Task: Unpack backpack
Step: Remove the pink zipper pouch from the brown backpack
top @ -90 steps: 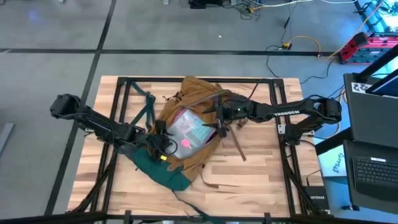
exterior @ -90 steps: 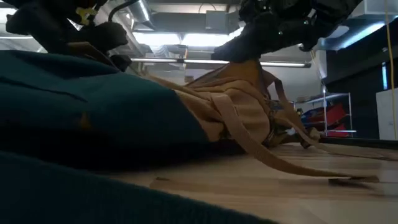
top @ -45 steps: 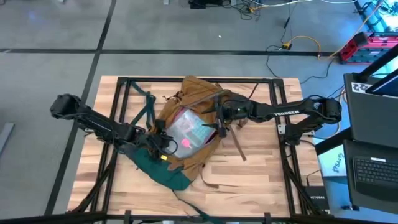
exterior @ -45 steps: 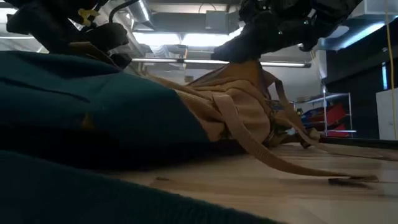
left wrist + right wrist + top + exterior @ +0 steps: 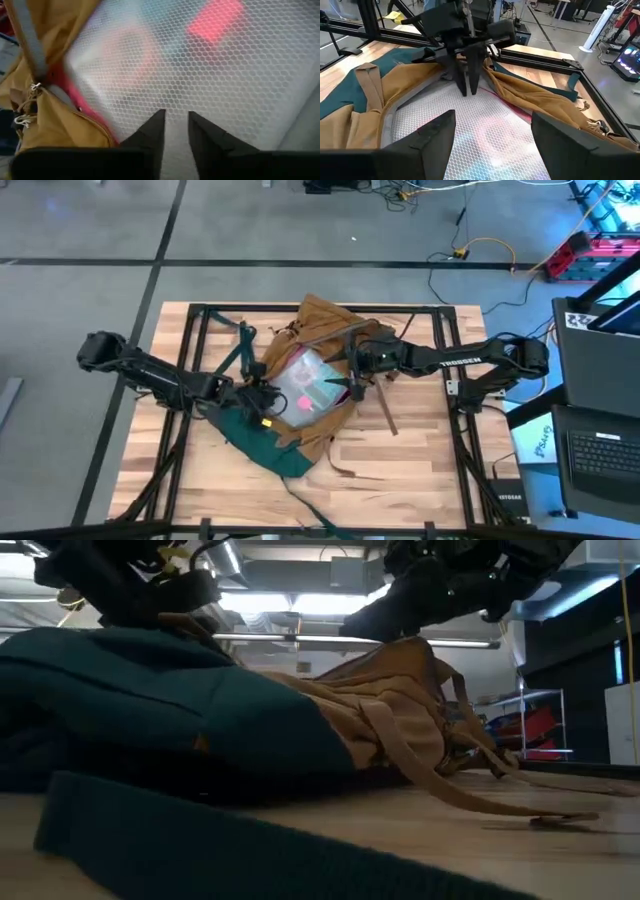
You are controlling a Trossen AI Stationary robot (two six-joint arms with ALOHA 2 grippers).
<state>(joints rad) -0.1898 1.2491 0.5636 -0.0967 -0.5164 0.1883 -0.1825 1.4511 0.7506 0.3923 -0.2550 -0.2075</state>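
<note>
A light wooden table (image 5: 420, 450) of butcher-block planks carries the load, with a black metal frame (image 5: 190, 340) running along its edges. The backpack (image 5: 320, 320) lies slumped near the middle of the top, its dark teal-green base (image 5: 262, 455) toward the near edge. Loose tan straps (image 5: 385, 412) trail flat across the bare planks beside it, and a teal strap (image 5: 250, 850) lies along the near boards.

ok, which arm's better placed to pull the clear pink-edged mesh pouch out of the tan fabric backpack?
Left, probably. The left gripper is nearly shut on the clear pink-edged mesh pouch at the tan fabric backpack mouth; the right gripper hangs open above the pouch.
</note>
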